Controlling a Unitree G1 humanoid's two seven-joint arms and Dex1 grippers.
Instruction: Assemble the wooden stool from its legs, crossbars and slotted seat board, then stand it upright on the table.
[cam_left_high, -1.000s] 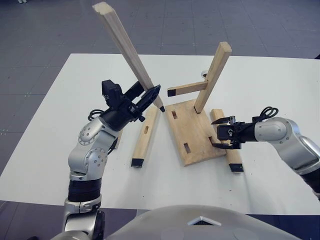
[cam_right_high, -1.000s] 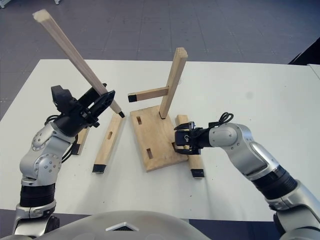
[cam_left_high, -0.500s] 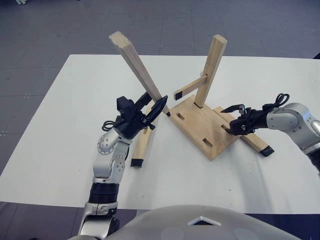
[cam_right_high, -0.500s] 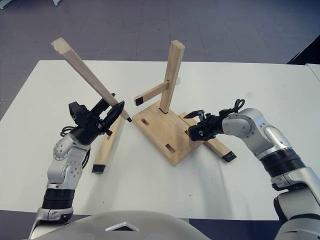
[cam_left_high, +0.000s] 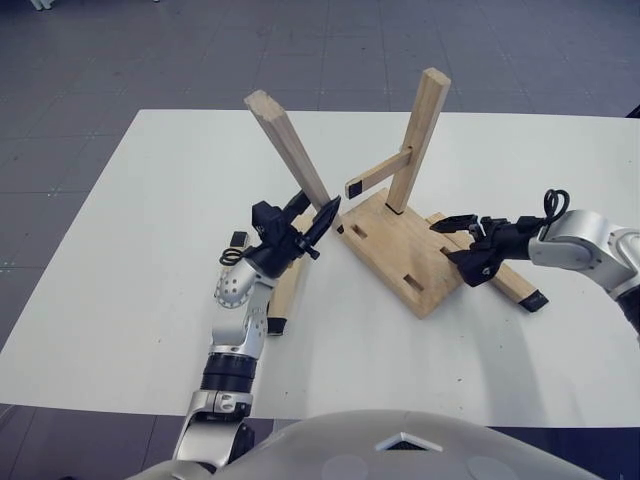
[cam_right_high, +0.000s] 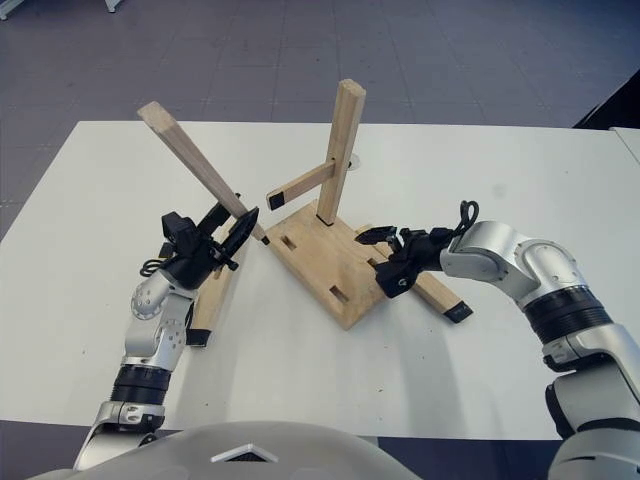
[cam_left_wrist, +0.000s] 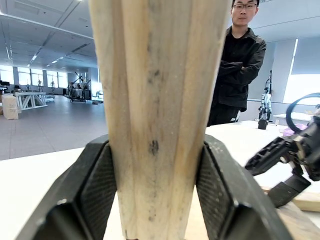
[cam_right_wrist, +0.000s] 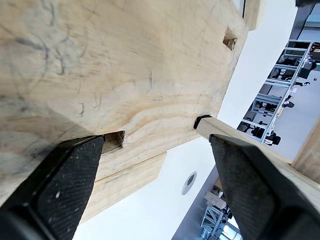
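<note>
On the white table (cam_left_high: 120, 260), the slotted seat board (cam_left_high: 400, 250) lies at centre, one leg (cam_left_high: 415, 140) standing upright at its far end with a crossbar (cam_left_high: 380, 175) jutting left. Just left of the board, the left gripper (cam_left_high: 314, 212) clamps a second leg (cam_left_high: 290, 150) near its black-tipped lower end — it slants up and far-left. The right gripper (cam_left_high: 462, 250) hovers at the board's right edge, fingers spread wide, beside a flat-lying leg (cam_left_high: 510, 285).
</note>
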